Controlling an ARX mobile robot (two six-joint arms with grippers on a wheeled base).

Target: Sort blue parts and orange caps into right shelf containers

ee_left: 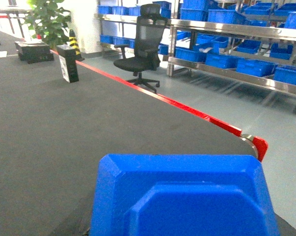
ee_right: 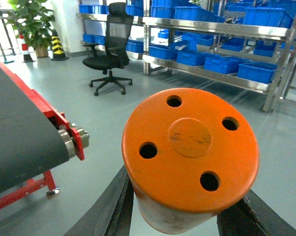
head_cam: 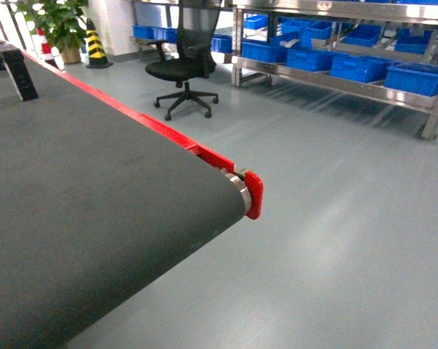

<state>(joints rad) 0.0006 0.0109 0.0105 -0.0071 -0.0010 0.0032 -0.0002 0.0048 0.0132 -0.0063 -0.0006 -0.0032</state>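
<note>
In the right wrist view an orange cap [ee_right: 189, 147], a stubby cylinder with several holes in its flat end, sits between two dark fingers [ee_right: 116, 206]; my right gripper [ee_right: 186, 217] is shut on it, held over the floor beside the belt's end. A blue part [ee_left: 182, 196] with bevelled edges fills the bottom of the left wrist view just above the belt, hiding my left gripper's fingers, which grip it. Blue crates, the right shelf containers [head_cam: 416, 76] [ee_right: 258, 71] [ee_left: 255, 66], line a steel shelf across the floor. Neither gripper shows in the head view.
The dark conveyor belt [head_cam: 80, 218] ends at a roller with a red end plate [head_cam: 253, 193]. A black office chair [head_cam: 182, 69] stands before the shelf. A striped cone [head_cam: 95, 47] and a plant [head_cam: 59, 22] are far left. Black boxes [ee_left: 69, 64] stand on the belt.
</note>
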